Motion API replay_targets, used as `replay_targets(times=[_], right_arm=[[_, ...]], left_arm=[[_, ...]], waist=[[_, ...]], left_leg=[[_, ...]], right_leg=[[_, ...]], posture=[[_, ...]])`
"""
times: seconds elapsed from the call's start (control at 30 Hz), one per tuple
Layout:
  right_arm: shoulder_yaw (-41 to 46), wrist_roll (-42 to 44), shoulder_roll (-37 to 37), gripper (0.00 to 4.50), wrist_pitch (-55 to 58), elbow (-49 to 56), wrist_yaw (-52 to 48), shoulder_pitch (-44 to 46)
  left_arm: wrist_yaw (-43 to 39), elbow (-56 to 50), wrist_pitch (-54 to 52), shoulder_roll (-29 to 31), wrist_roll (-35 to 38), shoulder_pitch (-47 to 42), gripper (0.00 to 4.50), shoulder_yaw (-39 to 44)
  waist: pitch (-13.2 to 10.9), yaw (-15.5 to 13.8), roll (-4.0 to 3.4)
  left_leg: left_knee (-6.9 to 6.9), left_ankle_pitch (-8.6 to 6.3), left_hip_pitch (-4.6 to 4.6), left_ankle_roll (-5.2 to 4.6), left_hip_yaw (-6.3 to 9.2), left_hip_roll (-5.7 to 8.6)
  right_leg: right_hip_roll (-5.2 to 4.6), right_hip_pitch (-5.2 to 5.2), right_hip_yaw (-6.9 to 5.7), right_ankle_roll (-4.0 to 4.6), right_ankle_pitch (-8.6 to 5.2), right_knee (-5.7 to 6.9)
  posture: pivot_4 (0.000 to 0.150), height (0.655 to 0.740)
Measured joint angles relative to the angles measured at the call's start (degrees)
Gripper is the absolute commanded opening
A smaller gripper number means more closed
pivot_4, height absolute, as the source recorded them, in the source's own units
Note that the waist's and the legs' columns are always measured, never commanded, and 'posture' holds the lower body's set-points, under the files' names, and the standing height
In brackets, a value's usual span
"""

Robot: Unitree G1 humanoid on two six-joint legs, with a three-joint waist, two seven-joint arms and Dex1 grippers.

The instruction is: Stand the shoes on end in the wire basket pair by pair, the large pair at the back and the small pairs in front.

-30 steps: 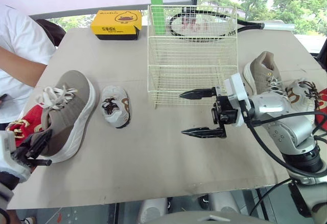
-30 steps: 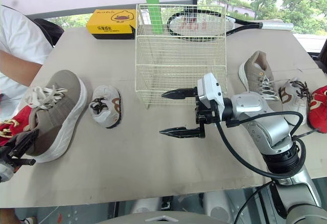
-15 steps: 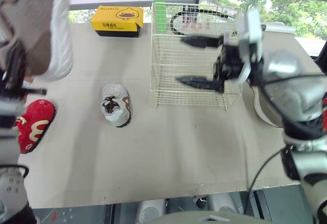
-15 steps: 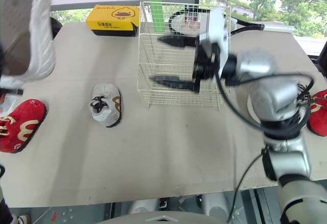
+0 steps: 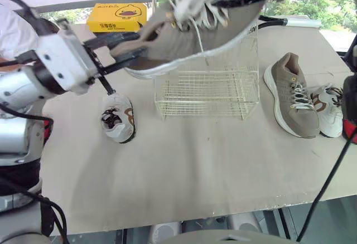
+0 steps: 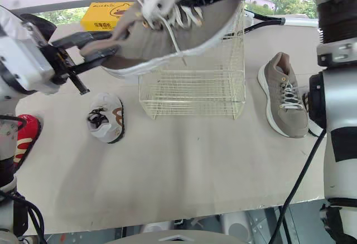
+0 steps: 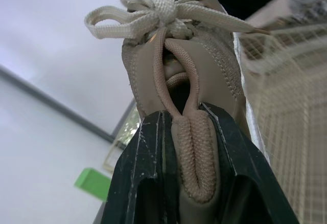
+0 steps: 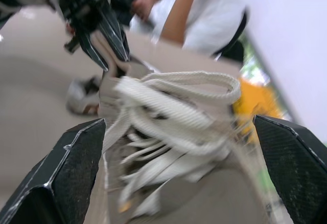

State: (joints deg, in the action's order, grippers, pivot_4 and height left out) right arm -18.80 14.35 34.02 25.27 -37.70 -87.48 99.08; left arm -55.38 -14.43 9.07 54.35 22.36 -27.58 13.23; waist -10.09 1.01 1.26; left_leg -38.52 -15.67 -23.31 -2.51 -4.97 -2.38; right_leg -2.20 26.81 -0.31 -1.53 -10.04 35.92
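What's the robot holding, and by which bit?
A tan shoe, raised by the basket. The left gripper pinches its heel collar; the right gripper is at the toe end, but open, not gripping it.

You held a taupe shoe (image 5: 189, 38), white-soled with cream laces (image 7: 158, 4), in the black left jaws; below them sat a cream wire basket (image 5: 209, 91) and a white-and-brown small shoe (image 5: 116, 124).

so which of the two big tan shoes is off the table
The raised tan shoe, up in the air above the wire basket, its heel clamped in the left pincer. The other tan shoe lies on the table, right of the basket.
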Motion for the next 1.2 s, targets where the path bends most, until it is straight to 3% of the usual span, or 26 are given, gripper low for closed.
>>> replay_targets(times=[0.2,0.3,0.4,0.53,0.6,0.67,0.73,0.8,0.93,0.97,1.03,1.13,1.2], right_arm=[[-9.9,-6.7,-2.9,4.50,-3.9,-8.1,-2.2,0.9],[-14.3,-6.3,-3.6,3.59,-3.6,-10.0,-2.4,1.3],[-17.7,-4.0,-3.2,2.25,-1.9,-9.4,-2.7,1.5],[-18.5,-2.5,-3.1,0.81,-0.3,-9.5,-2.7,1.5],[-18.4,-1.2,-2.7,0.03,0.8,-9.2,-2.7,1.5],[-18.0,0.1,-2.1,0.00,2.3,-8.8,-2.7,1.3],[-14.9,1.1,-2.0,0.00,5.8,-9.4,-2.7,1.1],[-9.7,2.3,-1.7,0.00,10.8,-10.1,-2.4,1.1],[-0.8,5.5,-0.9,0.00,18.9,-8.5,0.5,0.1],[3.2,7.2,-1.3,0.00,22.7,-5.2,3.5,-1.9],[8.0,9.5,-1.8,0.00,27.4,-0.1,7.6,-5.4],[15.9,13.6,-4.5,0.00,35.1,9.0,16.6,-12.1],[20.2,16.4,-7.8,0.00,39.7,15.8,23.2,-16.6]], left_arm=[[-5.4,5.5,10.2,-1.5,-4.7,-5.3,0.54,-4.9],[-6.2,7.1,13.2,-2.2,-6.6,-6.1,0.54,-5.6],[-6.2,8.1,15.3,-2.6,-7.9,-7.1,0.54,-5.9],[-6.2,8.6,17.6,-2.5,-9.1,-7.1,0.54,-5.9],[-6.1,8.6,17.6,-2.5,-8.6,-7.1,1.57,-5.5],[-4.8,7.6,15.6,-2.5,-5.3,-7.3,2.45,-3.5],[1.2,4.8,3.8,-2.4,3.8,-7.3,3.50,1.2],[11.3,1.6,-14.0,-1.8,19.1,-5.1,4.40,8.6],[23.6,-1.3,-33.6,-2.1,40.2,5.2,4.46,19.2],[28.4,-3.2,-39.1,-3.3,49.7,11.5,4.46,23.0],[33.5,-5.4,-44.1,-5.6,59.4,18.9,4.46,25.7],[39.8,-11.2,-48.1,-9.5,68.3,28.9,4.46,25.8],[43.8,-17.0,-48.2,-13.1,72.2,30.8,4.46,22.0]], waist=[[0.0,-0.1,-0.01],[0.0,-0.1,-0.02],[0.0,-0.2,-0.02],[0.0,-0.2,-0.02],[0.0,-0.2,-0.02],[0.0,-0.2,-0.02],[0.0,-0.1,-0.01],[0.0,0.0,-0.01],[0.0,0.1,-0.01],[0.0,0.2,0.07],[0.1,0.1,0.14],[0.1,-0.2,0.16],[0.1,-0.7,0.16]], left_leg=[[-0.55,0.03,-1.18,0.06,0.02,0.03],[-0.65,0.03,-1.41,0.06,0.13,0.02],[-0.74,0.03,-1.40,0.06,0.20,0.03],[-0.92,0.04,-1.36,0.07,0.22,0.03],[-0.96,0.05,-1.34,0.08,0.26,0.03],[-1.00,0.06,-1.34,0.10,0.33,0.01],[-1.03,0.07,-1.35,0.11,0.40,-0.01],[-1.03,0.07,-1.28,0.10,0.76,-0.11],[-0.98,0.07,-1.17,0.12,0.83,-0.33],[-0.88,0.14,-1.16,0.25,0.89,-0.41],[-0.89,0.17,-1.10,0.30,0.92,-0.32],[-0.90,0.24,-1.08,0.42,0.92,-0.17],[-0.90,0.32,-1.07,0.53,0.92,0.10]], right_leg=[[-0.04,0.90,0.01,-0.03,0.03,0.06],[-0.04,0.99,-0.08,-0.04,0.04,0.06],[-0.04,0.96,-0.12,-0.04,0.04,0.08],[-0.04,0.96,-0.12,-0.04,0.04,0.35],[-0.04,0.96,-0.12,-0.04,0.04,0.48],[-0.04,0.97,-0.14,-0.04,0.03,0.63],[-0.04,0.98,-0.14,-0.04,0.03,0.86],[-0.05,0.97,-0.14,-0.06,0.03,0.90],[-0.07,0.94,-0.19,-0.06,0.02,0.91],[-0.08,0.90,-0.24,-0.04,0.05,0.94],[-0.20,0.88,-0.29,-0.04,0.03,0.89],[-0.31,0.84,-0.32,-0.02,0.05,0.91],[-0.45,0.75,-0.42,0.00,0.05,0.97]], posture=[[0.150,0.7400],[0.150,0.7400],[0.150,0.7400],[0.150,0.7400],[0.150,0.7400],[0.150,0.7400],[0.150,0.7400],[0.150,0.7400],[0.150,0.7400],[0.150,0.7400],[0.150,0.7400],[0.150,0.7400],[0.150,0.7400]])
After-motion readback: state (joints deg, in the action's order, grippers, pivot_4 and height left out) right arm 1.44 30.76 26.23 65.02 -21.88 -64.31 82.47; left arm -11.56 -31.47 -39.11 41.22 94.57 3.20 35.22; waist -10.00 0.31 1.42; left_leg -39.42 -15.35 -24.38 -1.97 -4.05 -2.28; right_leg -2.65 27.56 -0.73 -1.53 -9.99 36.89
